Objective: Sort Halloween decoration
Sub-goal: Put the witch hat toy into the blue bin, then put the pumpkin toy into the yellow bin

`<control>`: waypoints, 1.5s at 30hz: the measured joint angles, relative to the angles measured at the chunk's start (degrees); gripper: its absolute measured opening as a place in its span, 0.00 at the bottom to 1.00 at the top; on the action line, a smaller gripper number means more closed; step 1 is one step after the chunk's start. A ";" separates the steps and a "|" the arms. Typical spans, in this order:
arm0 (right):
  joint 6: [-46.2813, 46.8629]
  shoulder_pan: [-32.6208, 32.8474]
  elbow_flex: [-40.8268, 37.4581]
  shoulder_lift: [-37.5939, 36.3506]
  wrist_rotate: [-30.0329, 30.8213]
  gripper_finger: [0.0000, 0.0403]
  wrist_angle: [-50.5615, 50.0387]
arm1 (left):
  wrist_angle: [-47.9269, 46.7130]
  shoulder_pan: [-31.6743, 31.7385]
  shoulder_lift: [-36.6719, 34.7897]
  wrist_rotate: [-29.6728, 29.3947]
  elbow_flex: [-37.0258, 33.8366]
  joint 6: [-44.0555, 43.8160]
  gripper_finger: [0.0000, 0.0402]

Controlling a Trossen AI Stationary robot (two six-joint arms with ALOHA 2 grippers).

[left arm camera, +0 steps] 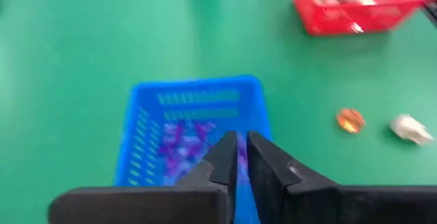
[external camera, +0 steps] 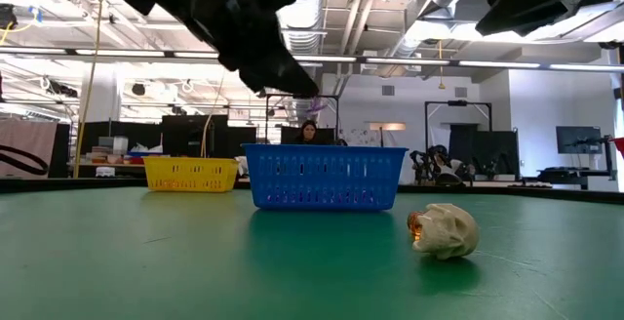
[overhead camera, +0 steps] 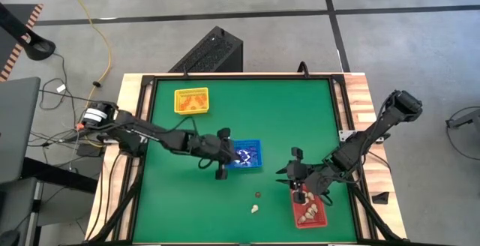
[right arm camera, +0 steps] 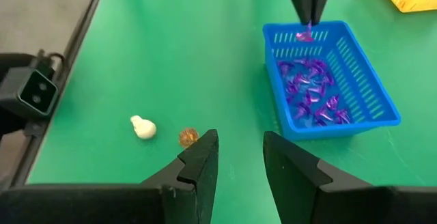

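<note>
purple trinkets point(right arm camera: 311, 91): heaped in blue tray, one at the left gripper's fingertips above it | cream pieces point(overhead camera: 309, 210): in red tray | cream trinket point(right arm camera: 143, 127), orange trinket point(right arm camera: 188, 137): loose on mat, near each other

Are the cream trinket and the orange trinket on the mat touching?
Apart. The right wrist view shows green mat between the cream trinket and the orange trinket; the left wrist view shows the same gap.

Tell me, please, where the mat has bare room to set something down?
Bare: the mat along the near edge, left of the cream trinket, and the stretch between yellow tray and the far right corner. Crowded: around the blue tray under the left gripper, and the red tray.
</note>
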 joint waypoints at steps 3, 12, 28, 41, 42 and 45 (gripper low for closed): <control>0.19 0.02 -0.02 0.00 -0.03 0.37 -1.09 | -0.48 1.56 0.36 -2.49 0.07 -0.49 0.13; 0.26 0.58 -0.02 0.00 -0.26 0.37 -1.52 | 1.87 0.75 0.23 3.98 2.83 -3.27 0.35; 0.44 0.35 -0.02 0.00 -0.21 0.37 -0.49 | 10.89 -13.56 26.22 0.78 21.45 12.49 0.37; 0.24 0.43 -0.02 0.00 -0.22 0.37 -1.66 | 4.05 -11.56 28.89 1.77 23.34 8.74 0.37; 0.24 0.43 -0.02 0.00 -0.22 0.37 -1.62 | 4.34 -11.56 28.89 2.16 23.34 8.87 0.37; 0.24 0.43 0.00 0.00 -0.22 0.37 -1.51 | 5.27 -11.58 29.80 2.28 23.35 8.97 0.37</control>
